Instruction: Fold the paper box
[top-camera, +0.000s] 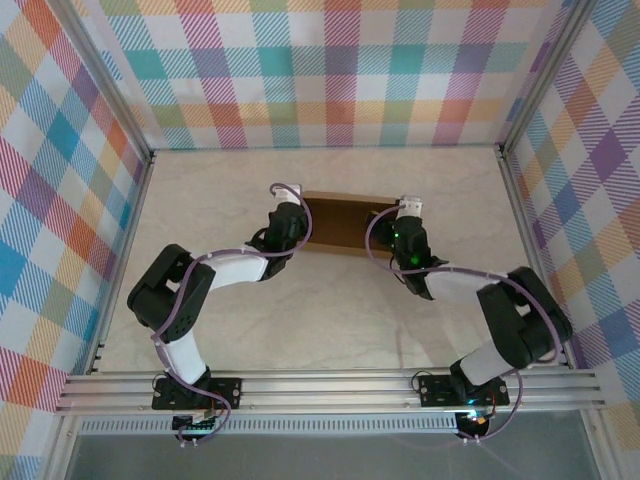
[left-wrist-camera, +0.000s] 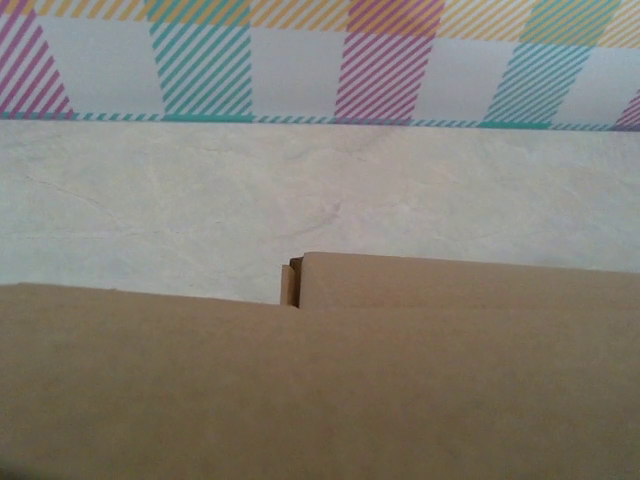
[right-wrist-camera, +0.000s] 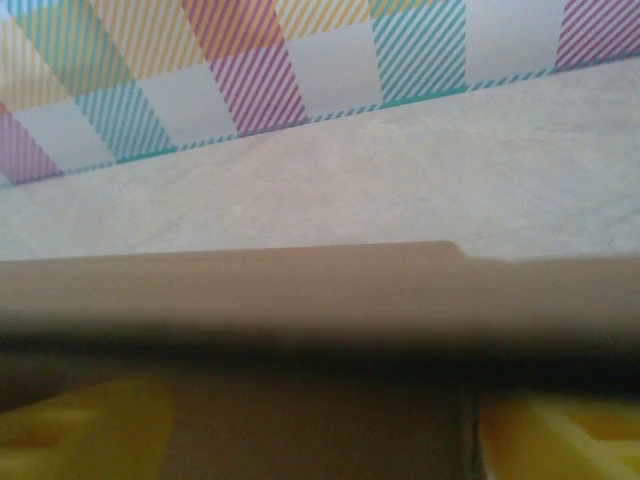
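The paper box is plain brown cardboard lying mid-table, between my two grippers. My left gripper is at the box's left end; in the left wrist view the cardboard covers the whole lower half and hides the fingers, with a small notch at a flap corner. My right gripper is at the box's right end. In the right wrist view its yellow fingers stand wide apart at the bottom corners, open, with a cardboard panel lying across the gap.
The pale marbled table is enclosed by checked walls on the left, back and right. An aluminium rail carrying both arm bases runs along the near edge. Free table surface lies behind and in front of the box.
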